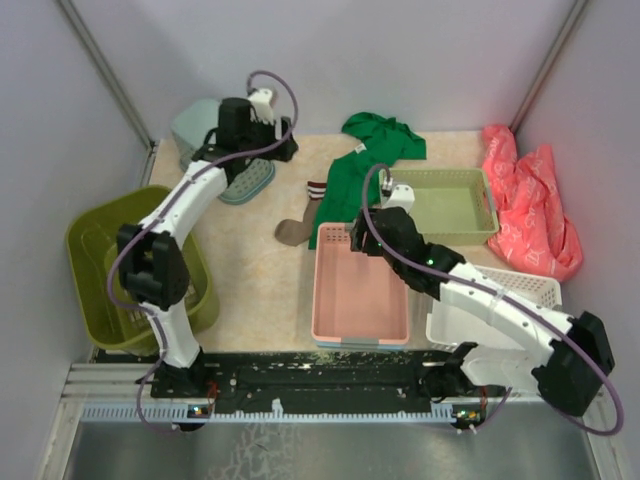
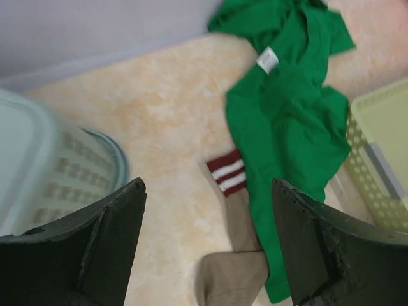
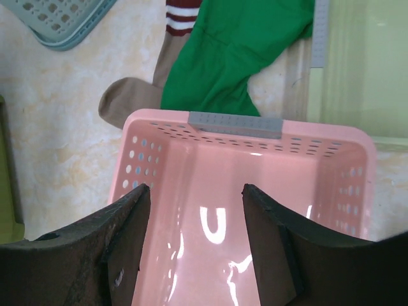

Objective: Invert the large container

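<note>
The large container (image 1: 90,215), a deep olive-green basket, stands at the table's left edge with its opening up. My left arm crosses in front of it and hides part of it. My left gripper (image 1: 283,150) is far from it at the back of the table, beside the teal basket (image 1: 215,150). In the left wrist view the left gripper (image 2: 207,191) is open, with the green shirt and a sock (image 2: 236,268) on the table below it. My right gripper (image 1: 362,232) hangs open over the pink tray (image 3: 242,210); nothing lies between its fingers (image 3: 127,242).
A green shirt (image 1: 360,170) and a striped sock (image 1: 300,225) lie mid-table. A yellow-green tray (image 1: 450,205) sits at the back right, a white basket (image 1: 530,290) is under the right arm, and a red-pink cloth (image 1: 530,210) lies by the right wall.
</note>
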